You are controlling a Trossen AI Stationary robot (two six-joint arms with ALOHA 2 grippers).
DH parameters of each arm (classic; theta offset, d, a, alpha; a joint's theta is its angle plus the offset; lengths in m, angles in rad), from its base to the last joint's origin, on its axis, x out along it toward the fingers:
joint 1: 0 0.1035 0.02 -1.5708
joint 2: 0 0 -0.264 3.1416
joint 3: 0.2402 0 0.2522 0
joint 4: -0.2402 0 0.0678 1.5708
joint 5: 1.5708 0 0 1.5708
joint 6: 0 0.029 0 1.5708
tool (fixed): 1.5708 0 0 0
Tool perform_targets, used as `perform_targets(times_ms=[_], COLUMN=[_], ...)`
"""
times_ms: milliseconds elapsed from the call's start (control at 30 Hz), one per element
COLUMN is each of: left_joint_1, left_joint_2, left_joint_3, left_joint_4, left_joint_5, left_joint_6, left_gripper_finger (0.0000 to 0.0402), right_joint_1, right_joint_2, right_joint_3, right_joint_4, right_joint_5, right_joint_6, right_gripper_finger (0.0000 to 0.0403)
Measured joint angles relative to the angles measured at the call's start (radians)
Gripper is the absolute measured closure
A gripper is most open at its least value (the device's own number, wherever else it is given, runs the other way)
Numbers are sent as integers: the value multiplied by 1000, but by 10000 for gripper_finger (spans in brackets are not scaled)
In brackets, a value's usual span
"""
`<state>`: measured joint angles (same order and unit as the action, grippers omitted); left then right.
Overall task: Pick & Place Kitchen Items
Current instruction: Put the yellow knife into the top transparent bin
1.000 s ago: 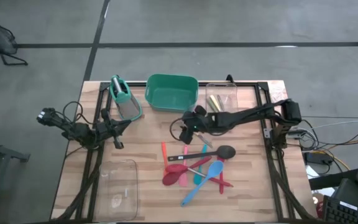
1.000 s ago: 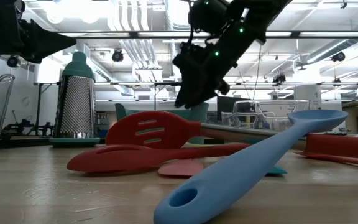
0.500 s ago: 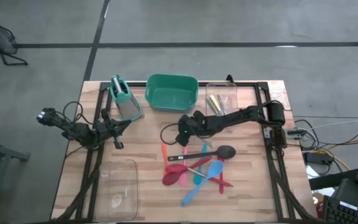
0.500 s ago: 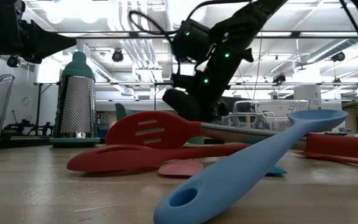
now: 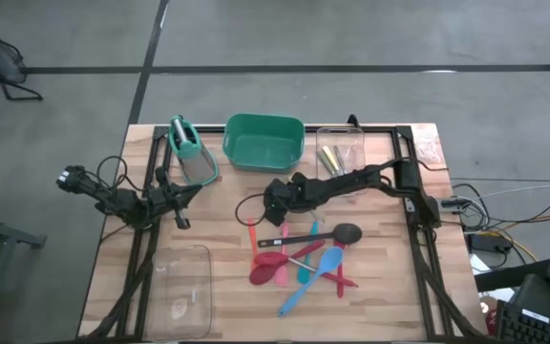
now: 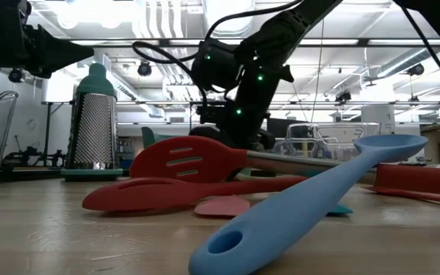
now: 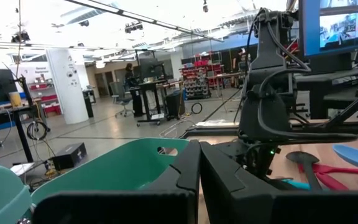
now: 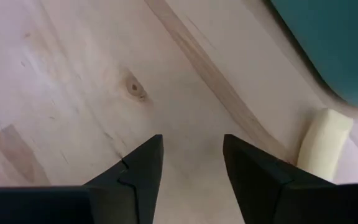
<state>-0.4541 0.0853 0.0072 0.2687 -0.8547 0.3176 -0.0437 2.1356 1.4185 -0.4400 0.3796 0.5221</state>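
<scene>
Kitchen items [image 5: 304,258] lay in a loose heap on the wooden table [image 5: 227,287], toward its right half in the high view. The heap included a black ladle [image 5: 337,234], a blue spoon [image 5: 313,277], a red slotted spatula [image 6: 186,162] and an orange-red spatula [image 5: 253,234] at its left edge. In the low view the blue spoon [image 6: 304,206] lay nearest the camera, tilted up over the red pieces.

Behind the heap stood a green tub [image 5: 264,141], a clear bin [image 5: 340,148] just right of it, and a metal grater [image 5: 191,151] with a teal handle to its left. A second clear bin [image 5: 181,287] sat near the front left.

The right gripper [image 5: 273,199] reached low over the table at the heap's upper left edge. Its fingers [image 8: 138,171] stood apart over bare wood, holding nothing; a pale cream object [image 8: 323,144] lay just beside one of them, not between them.

The left gripper [image 7: 199,180] waited at the table's left side, its fingers pressed together and empty.
</scene>
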Motion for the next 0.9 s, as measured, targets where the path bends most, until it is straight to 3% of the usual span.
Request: perform_targets(times_ms=[200,367,667,900], left_joint_1=[0,0,0,0], left_joint_2=[0,0,0,0], left_joint_3=[0,0,0,0], left_joint_4=[-1,-2,-2,-1], left_joint_5=[0,0,0,0], left_joint_6=[0,0,0,0], left_gripper_finger=[390,390,390,390], right_joint_1=[2,4,-6,-23], right_joint_2=[-46,-86,-89,-89], right_joint_3=[1,14,15,13], right_joint_4=[-37,-137,-209,-209], right_joint_5=[1,85,80,-6], right_joint_6=[6,61,115,123], right_gripper_finger=[271,276,223,184])
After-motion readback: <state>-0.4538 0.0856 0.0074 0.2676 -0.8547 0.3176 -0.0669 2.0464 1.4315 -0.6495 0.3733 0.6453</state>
